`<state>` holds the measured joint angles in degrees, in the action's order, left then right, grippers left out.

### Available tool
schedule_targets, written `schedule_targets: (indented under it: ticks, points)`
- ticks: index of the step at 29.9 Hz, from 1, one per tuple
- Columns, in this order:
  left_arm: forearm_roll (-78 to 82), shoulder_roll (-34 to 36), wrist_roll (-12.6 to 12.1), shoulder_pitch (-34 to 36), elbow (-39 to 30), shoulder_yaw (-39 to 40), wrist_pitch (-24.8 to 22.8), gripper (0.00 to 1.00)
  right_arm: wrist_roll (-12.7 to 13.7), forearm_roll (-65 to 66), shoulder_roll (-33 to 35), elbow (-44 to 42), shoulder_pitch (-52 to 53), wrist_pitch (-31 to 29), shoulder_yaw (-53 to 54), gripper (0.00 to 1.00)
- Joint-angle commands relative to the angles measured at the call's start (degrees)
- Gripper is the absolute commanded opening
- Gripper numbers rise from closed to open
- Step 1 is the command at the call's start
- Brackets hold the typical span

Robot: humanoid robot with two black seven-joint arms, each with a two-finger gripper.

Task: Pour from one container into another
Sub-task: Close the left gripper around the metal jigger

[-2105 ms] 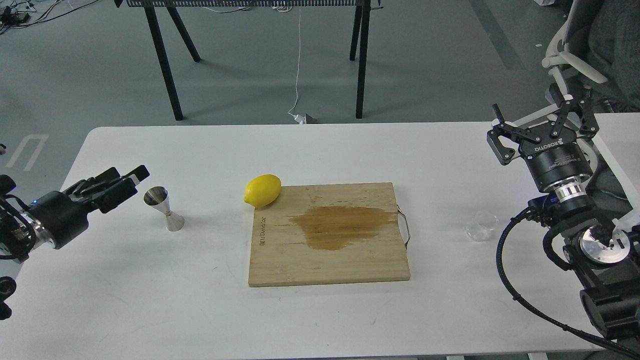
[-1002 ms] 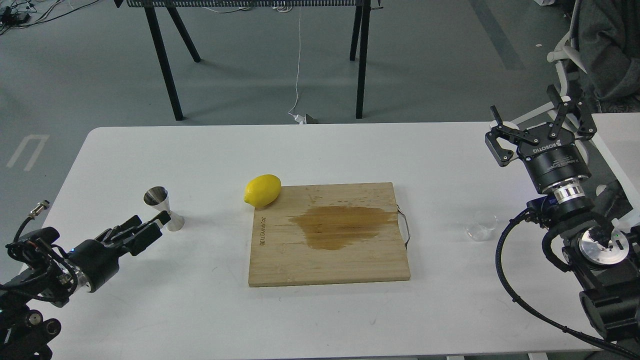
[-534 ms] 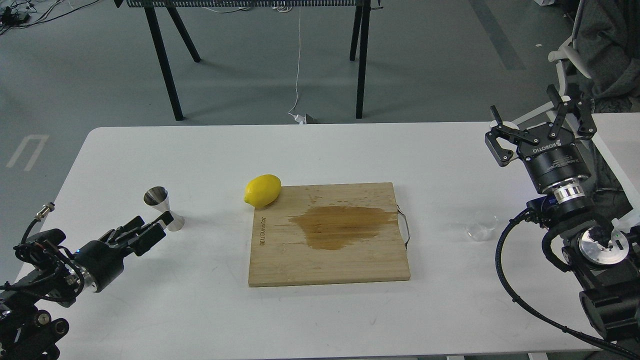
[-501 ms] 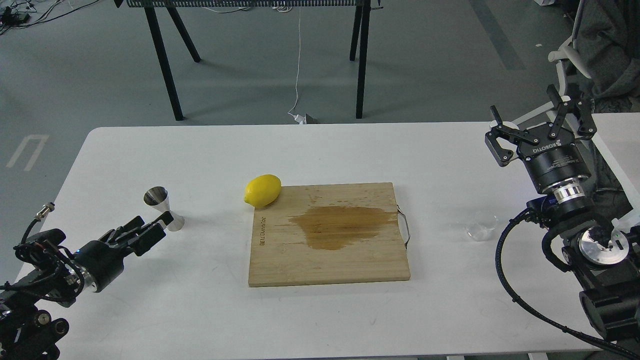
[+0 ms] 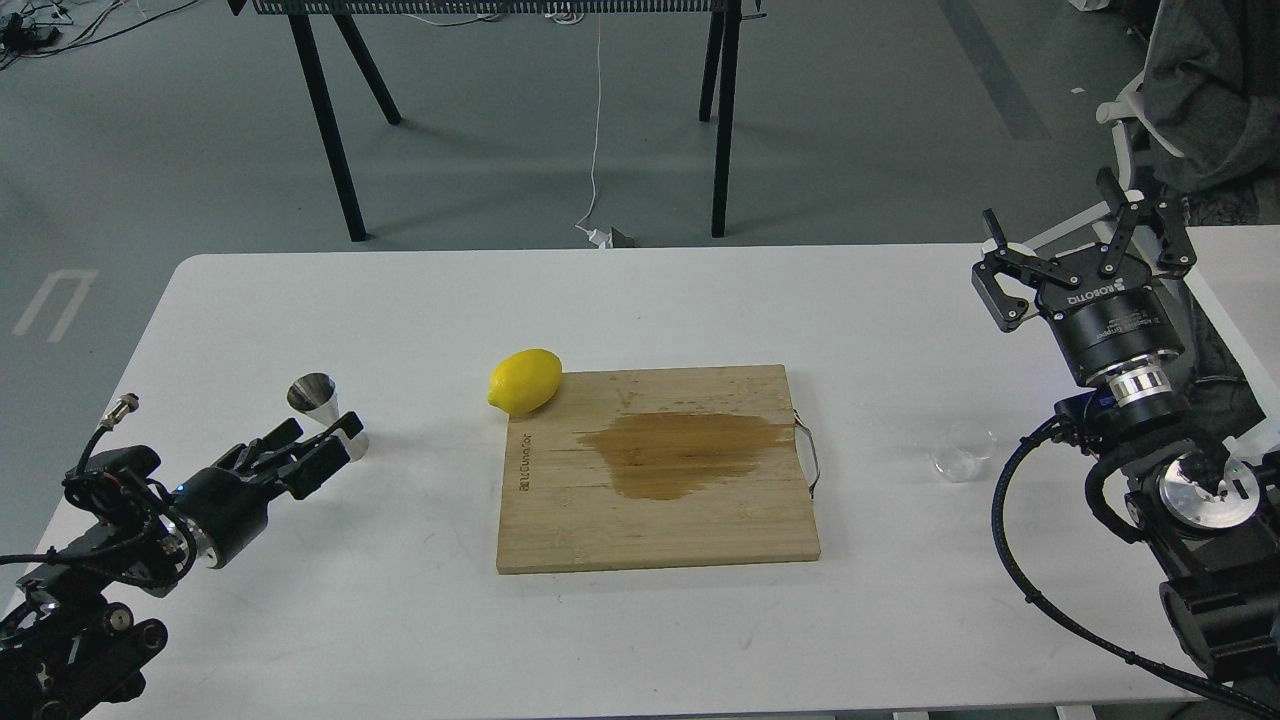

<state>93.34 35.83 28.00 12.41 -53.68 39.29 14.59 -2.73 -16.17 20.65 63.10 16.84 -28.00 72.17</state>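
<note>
The steel jigger stands upright on the left of the white table. My left gripper reaches in low from the lower left and looks open. Its nearer finger covers the jigger's lower cone, and I cannot tell whether it touches. The small clear cup sits on the table to the right of the board, with nothing holding it. Behind and to the right of the cup, my right gripper is raised with its fingers spread wide, open and empty.
A yellow lemon rests at the far left corner of a wooden cutting board in mid-table. The board carries a dark wet stain and a wire handle on its right edge. Black trestle legs stand beyond the table.
My left gripper has crept forward and to the right, from short of the jigger to overlapping its base. The right arm, cup, lemon and board have stayed put.
</note>
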Motion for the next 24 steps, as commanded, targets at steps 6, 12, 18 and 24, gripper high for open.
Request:
schedule_targets:
  ticks: [6, 12, 18, 24]
  points:
    - [0.0, -1.7, 0.0, 0.9, 1.3, -0.9, -0.1, 1.0, 0.0, 0.0, 0.0, 0.0, 0.0, 0.0, 0.1, 0.99]
    - [0.0, -3.0, 0.0, 1.9, 3.2, -1.7, 0.0, 1.0, 0.0, 0.0, 0.0, 0.0, 0.0, 0.0, 0.2, 0.99]
    - [0.1, -3.4, 0.0, 2.4, 4.0, -1.8, -0.4, 1.0, 0.0, 0.0, 0.0, 0.1, -0.1, 0.0, 0.2, 0.99]
    - [-0.1, -4.7, 0.0, 4.4, 7.0, -4.1, -0.2, 1.0, 0.0, 0.0, 0.1, 0.1, -0.1, 0.0, 0.3, 0.99]
